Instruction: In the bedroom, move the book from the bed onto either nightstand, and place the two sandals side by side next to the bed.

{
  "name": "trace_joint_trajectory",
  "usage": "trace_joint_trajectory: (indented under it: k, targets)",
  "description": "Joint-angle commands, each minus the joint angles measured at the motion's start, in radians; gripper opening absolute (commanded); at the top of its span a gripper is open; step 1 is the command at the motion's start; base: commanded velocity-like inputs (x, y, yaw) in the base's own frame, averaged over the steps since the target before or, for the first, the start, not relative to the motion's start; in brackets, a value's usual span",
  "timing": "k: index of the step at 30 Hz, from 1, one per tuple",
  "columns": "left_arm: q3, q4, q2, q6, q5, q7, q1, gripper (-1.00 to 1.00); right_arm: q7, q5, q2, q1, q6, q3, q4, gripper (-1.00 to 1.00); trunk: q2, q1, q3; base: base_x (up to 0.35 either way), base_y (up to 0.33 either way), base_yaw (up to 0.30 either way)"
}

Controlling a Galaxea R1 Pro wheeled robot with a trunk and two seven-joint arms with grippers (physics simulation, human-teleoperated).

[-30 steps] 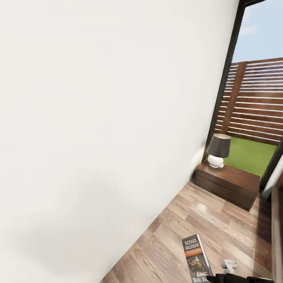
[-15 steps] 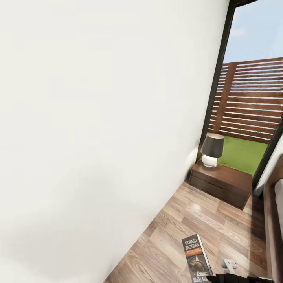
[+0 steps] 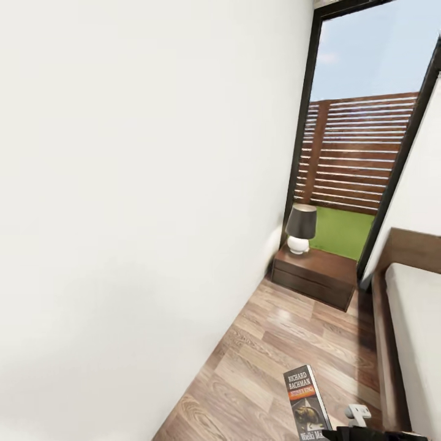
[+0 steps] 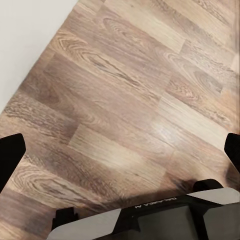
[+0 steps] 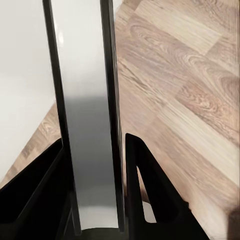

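Both of my grippers show in their wrist views: the right gripper [image 5: 95, 150] is clamped on the book [image 5: 85, 115], which stands upright at the bottom of my head view; the left gripper [image 4: 120, 150] is spread wide with nothing in it over the wooden floor [image 4: 125, 90]. Farther on, the nightstand [image 3: 315, 277] with its lamp [image 3: 301, 228] sits against the white wall [image 3: 141, 184], and the bed [image 3: 416, 331] lies along the right.

The book [image 3: 306, 404] runs off the head view's lower edge, its title cut mid-word (only "Wielki Ma" reads). The bed [image 3: 410, 331] is cropped at the right edge. The nightstand [image 3: 315, 275] sits too distant for detail.
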Motion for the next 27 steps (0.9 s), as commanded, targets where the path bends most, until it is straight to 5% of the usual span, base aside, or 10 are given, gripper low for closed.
trace_joint_trajectory:
  k: [1,18,27]
  targets:
    - [0.009,0.001,0.000,-0.004,-0.010,-0.002,0.000,1.00,0.003,-0.010,0.000,-0.001,0.011,-0.003,0.000,-1.00,-0.001,0.000,-0.001,0.000,0.000,-0.283]
    - [0.009,0.001,0.000,-0.004,-0.011,-0.002,0.000,1.00,0.003,-0.010,0.000,-0.001,0.011,-0.003,0.000,-1.00,-0.001,0.000,-0.001,0.001,0.000,-0.280]
    - [0.008,0.001,0.000,-0.004,-0.011,-0.002,0.000,1.00,0.003,-0.009,0.000,-0.001,0.011,-0.003,0.000,-1.00,-0.001,0.000,-0.001,0.193,0.000,-0.058]
